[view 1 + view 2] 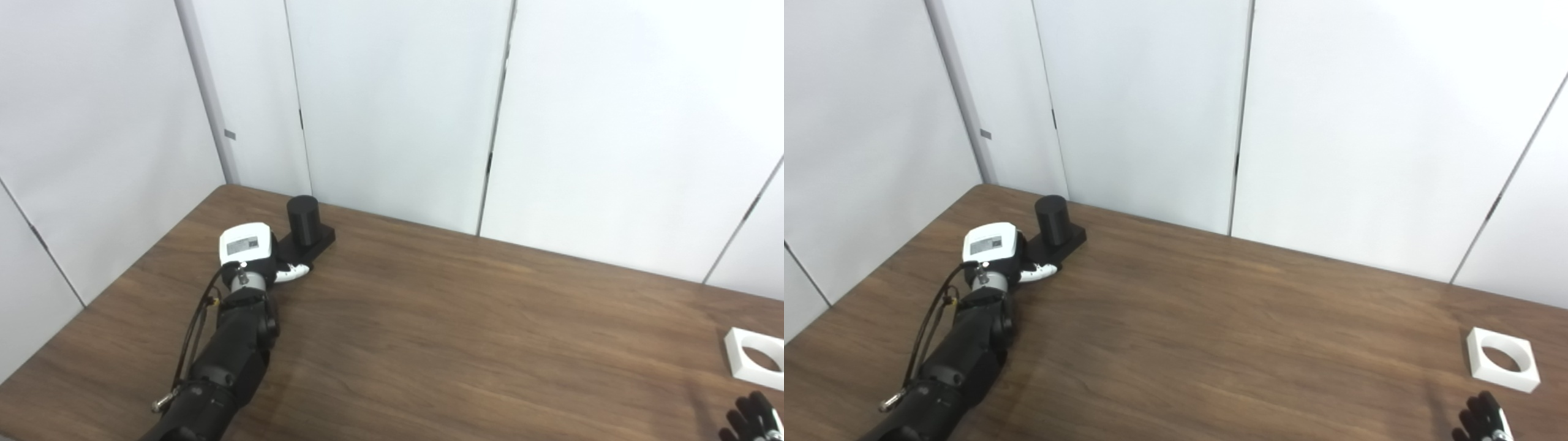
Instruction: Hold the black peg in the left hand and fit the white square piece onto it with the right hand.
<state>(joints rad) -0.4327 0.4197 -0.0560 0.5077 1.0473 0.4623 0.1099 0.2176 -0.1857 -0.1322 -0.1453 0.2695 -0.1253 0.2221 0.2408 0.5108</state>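
The black peg (303, 219), a short cylinder standing on a flat black base, rests on the table at the far left. My left hand (248, 250) lies against the near left side of that base, its white back facing up. Its thumb (293, 272) stretches along the base's front edge; its fingers are hidden under the hand. The white square piece (1502, 358), which has a round hole, lies flat near the right edge. My right hand (1482, 421) shows only dark fingertips at the bottom right, just below the piece, apart from it and holding nothing.
The brown wooden table (465, 331) ends against white wall panels (398, 104) at the back and left. The peg stands close to the table's far left corner. The white piece lies close to the right side of the picture.
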